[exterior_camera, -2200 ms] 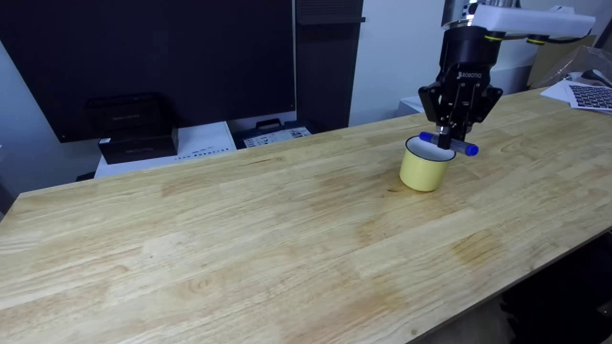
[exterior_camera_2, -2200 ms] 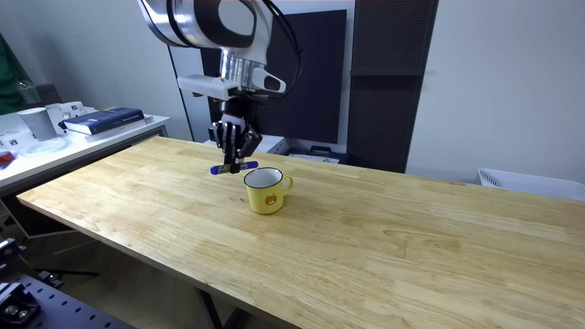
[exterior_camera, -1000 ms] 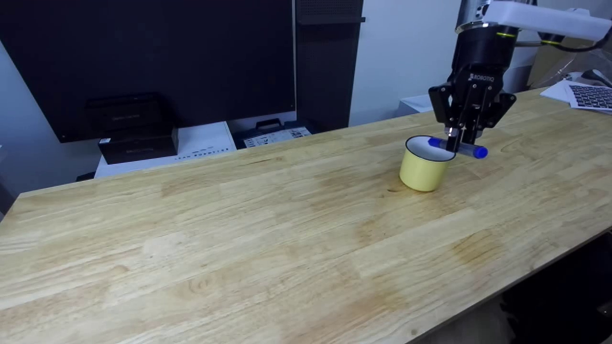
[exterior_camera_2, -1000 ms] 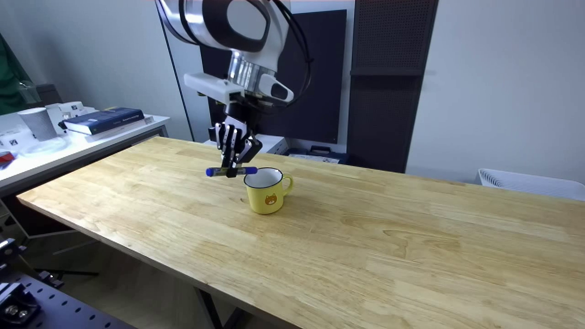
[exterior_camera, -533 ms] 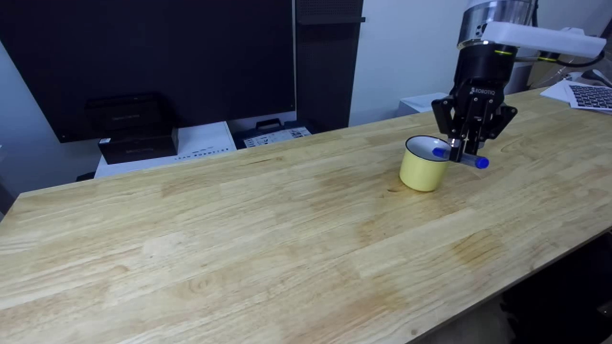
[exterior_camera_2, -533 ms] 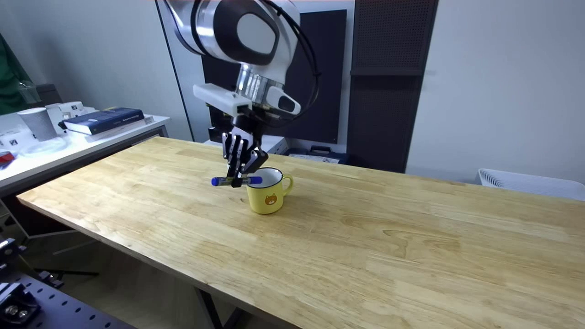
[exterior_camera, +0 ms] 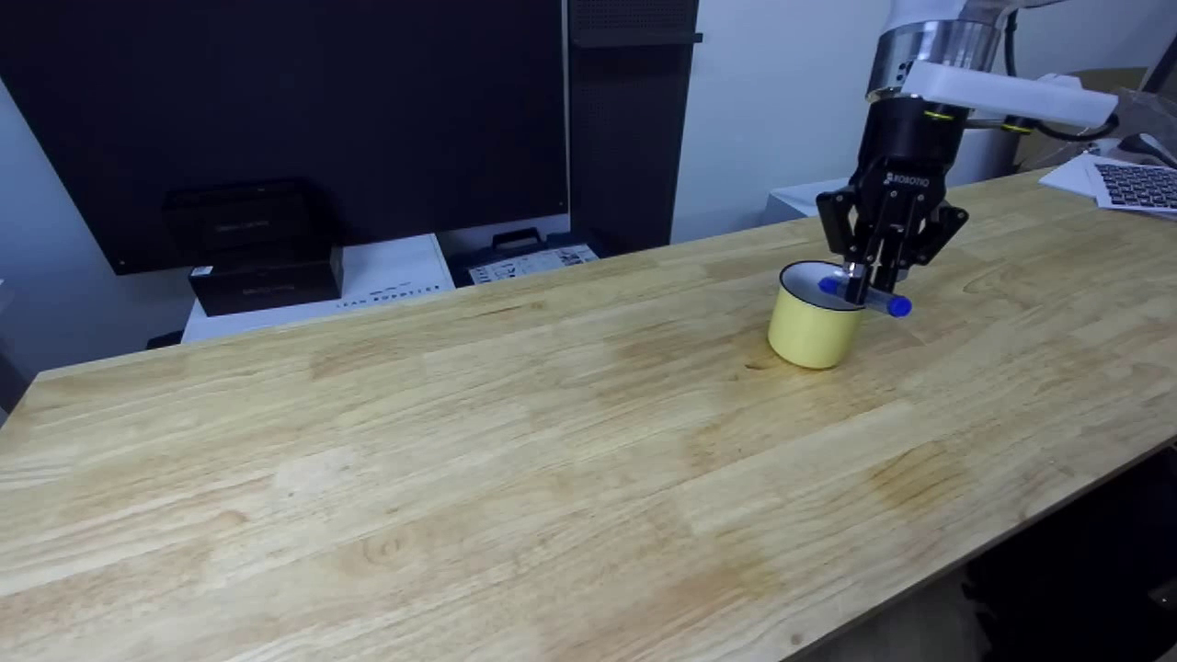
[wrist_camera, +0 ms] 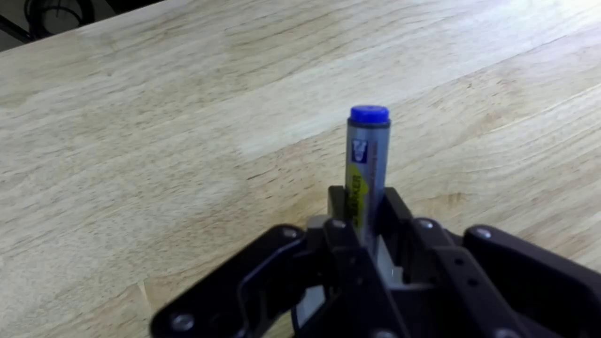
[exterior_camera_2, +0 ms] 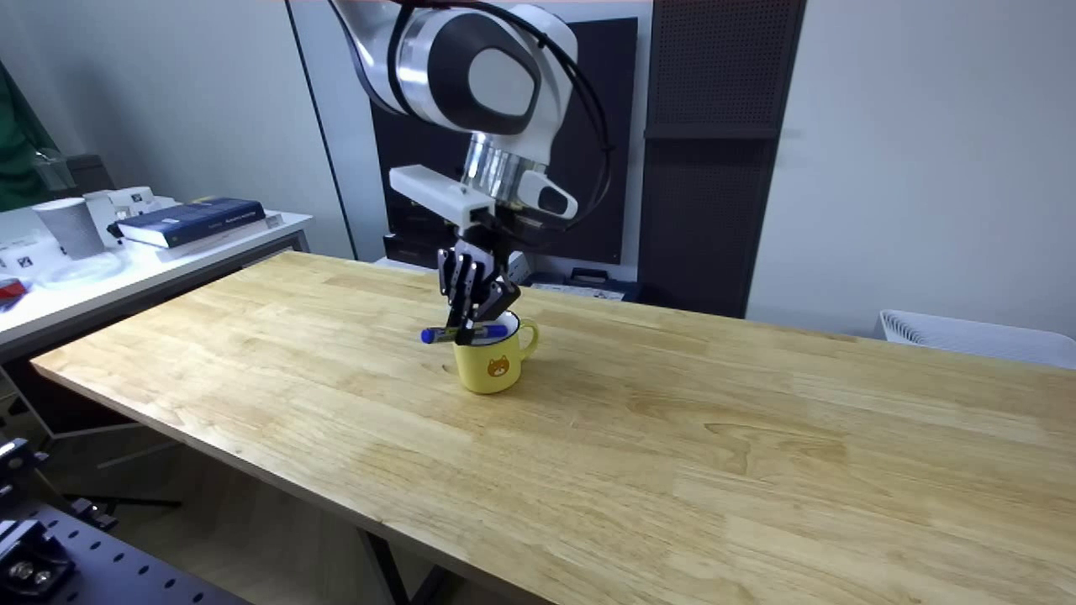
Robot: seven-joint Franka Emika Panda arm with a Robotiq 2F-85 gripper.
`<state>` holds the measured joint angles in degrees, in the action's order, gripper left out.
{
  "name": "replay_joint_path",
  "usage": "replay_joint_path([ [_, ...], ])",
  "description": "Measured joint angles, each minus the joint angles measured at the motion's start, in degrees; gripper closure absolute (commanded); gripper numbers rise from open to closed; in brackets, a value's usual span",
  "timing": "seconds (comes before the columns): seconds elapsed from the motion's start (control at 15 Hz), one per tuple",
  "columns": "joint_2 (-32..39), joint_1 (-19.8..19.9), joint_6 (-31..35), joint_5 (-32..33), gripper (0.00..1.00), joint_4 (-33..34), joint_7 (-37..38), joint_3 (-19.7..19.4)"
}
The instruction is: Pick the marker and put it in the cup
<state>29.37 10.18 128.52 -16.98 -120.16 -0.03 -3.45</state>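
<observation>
My gripper [exterior_camera: 869, 292] is shut on the blue marker [exterior_camera: 885, 302], which lies nearly level across the fingers. In the wrist view the gripper [wrist_camera: 365, 202] pinches the marker [wrist_camera: 369, 145] round its middle, with one blue end pointing away. The pale yellow cup [exterior_camera: 814, 329] stands upright on the table. In an exterior view the cup [exterior_camera_2: 489, 370] shows its bear face and handle, and the marker [exterior_camera_2: 442, 335] has one end over the cup's mouth, the other sticking out past the rim. Whether marker and rim touch cannot be told. The cup's white inside [wrist_camera: 310, 303] is mostly hidden in the wrist view.
The wooden table [exterior_camera_2: 756, 445] carries the cup. A keyboard [exterior_camera: 1140, 187] lies at one far end. A side table holds a blue book [exterior_camera_2: 193, 220] and a grey paper cup [exterior_camera_2: 71, 228]. A white basket [exterior_camera_2: 975, 338] stands behind the table.
My gripper, holding the marker throughout, has lowered and then moved sideways toward the cup, so the marker's end is now over its mouth. The cup has not moved.
</observation>
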Motion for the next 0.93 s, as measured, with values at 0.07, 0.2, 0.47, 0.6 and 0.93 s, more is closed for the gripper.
replay_joint_path([
  [0.07, 0.4, 0.1, 0.0, 0.0, 0.95, 0.8, 0.0, 0.0],
  [0.2, 1.0, 0.3, 0.0, -0.1, 0.95, 2.1, 0.0, 0.0],
  [0.47, 2.2, 0.4, -0.5, -0.5, 0.47, 3.7, -0.2, 0.1],
  [0.6, 2.7, 0.4, -0.5, -1.0, 0.33, 4.2, -0.5, 0.1],
  [0.93, 3.1, 0.4, -0.5, -1.1, 0.01, 5.6, -1.5, 0.2],
])
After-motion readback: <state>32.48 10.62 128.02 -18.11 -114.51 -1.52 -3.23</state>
